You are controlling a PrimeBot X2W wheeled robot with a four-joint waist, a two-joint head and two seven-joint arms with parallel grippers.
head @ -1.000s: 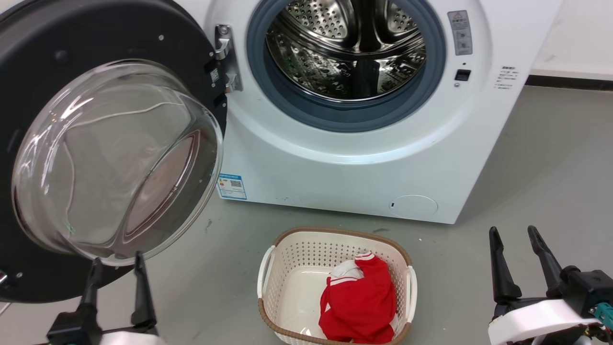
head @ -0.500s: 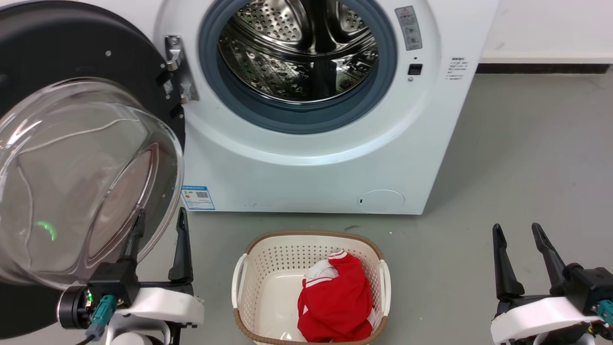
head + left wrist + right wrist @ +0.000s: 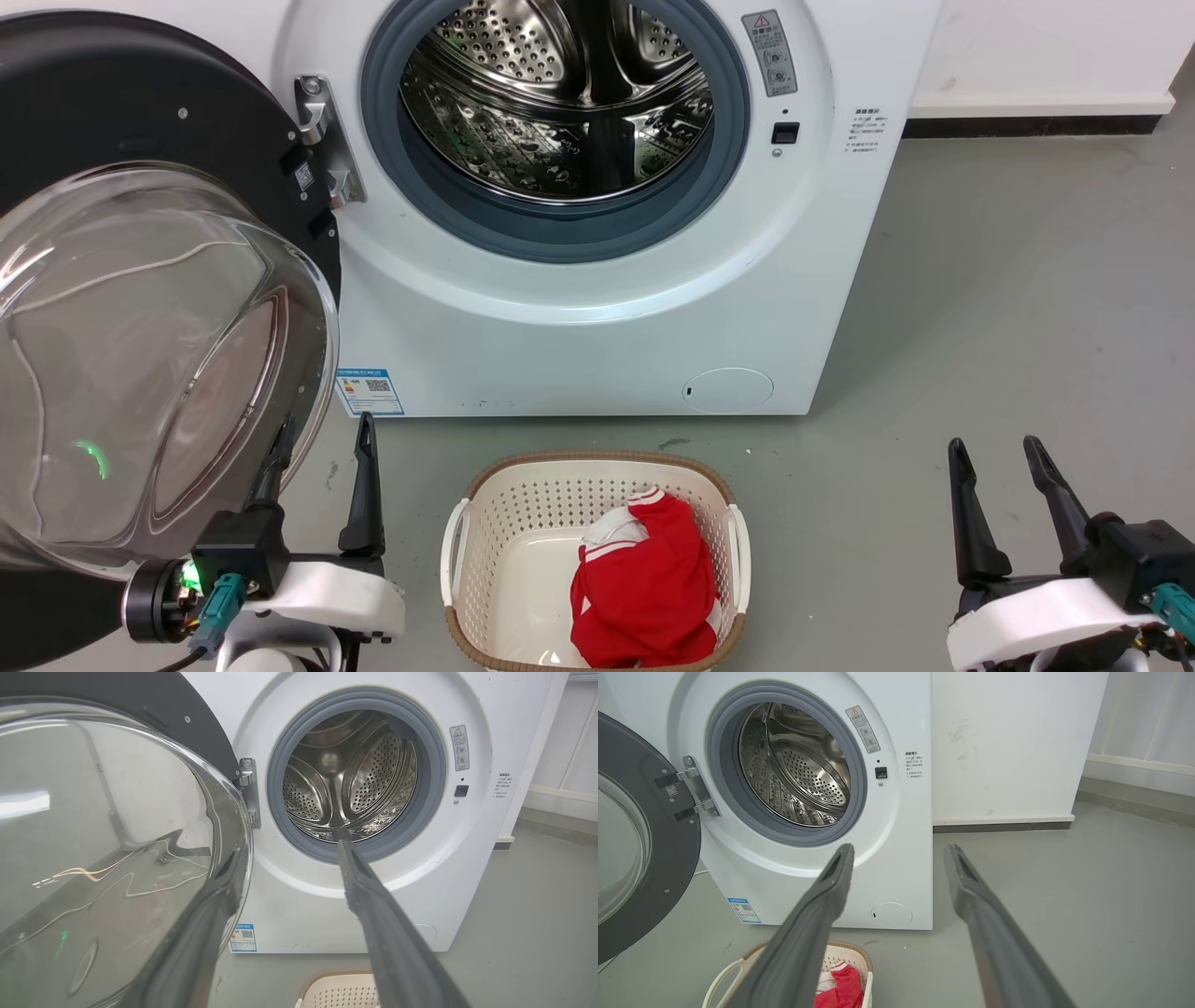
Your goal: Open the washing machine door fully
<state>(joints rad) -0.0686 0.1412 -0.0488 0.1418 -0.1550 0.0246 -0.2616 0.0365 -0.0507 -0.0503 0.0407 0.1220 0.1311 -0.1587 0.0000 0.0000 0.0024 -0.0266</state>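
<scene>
The washing machine door point(image 3: 140, 112) stands swung out to the left of the white machine point(image 3: 579, 336), its black rim hung on a metal hinge point(image 3: 322, 140) and its clear glass bowl point(image 3: 140, 355) bulging toward me. My left gripper point(image 3: 325, 425) is open at the bowl's lower right edge, nothing between its fingers. In the left wrist view the left gripper point(image 3: 290, 848) points at the steel drum point(image 3: 345, 774), its left finger point(image 3: 224, 891) close by the bowl point(image 3: 107, 835). My right gripper point(image 3: 994, 448) is open over the floor at lower right. The right gripper point(image 3: 899, 851) faces the machine's front, with the door point(image 3: 677, 849) at that view's left.
A cream laundry basket point(image 3: 597, 462) with a red and white garment point(image 3: 644, 597) sits on the grey floor in front of the machine, between my arms. A small round service flap point(image 3: 728, 390) is low on the machine. A white wall point(image 3: 1036, 47) stands to the right.
The head camera has shifted, sliding the scene left. My left gripper has moved from under the bowl to its lower right edge, with more of the arm showing. The right gripper has barely moved.
</scene>
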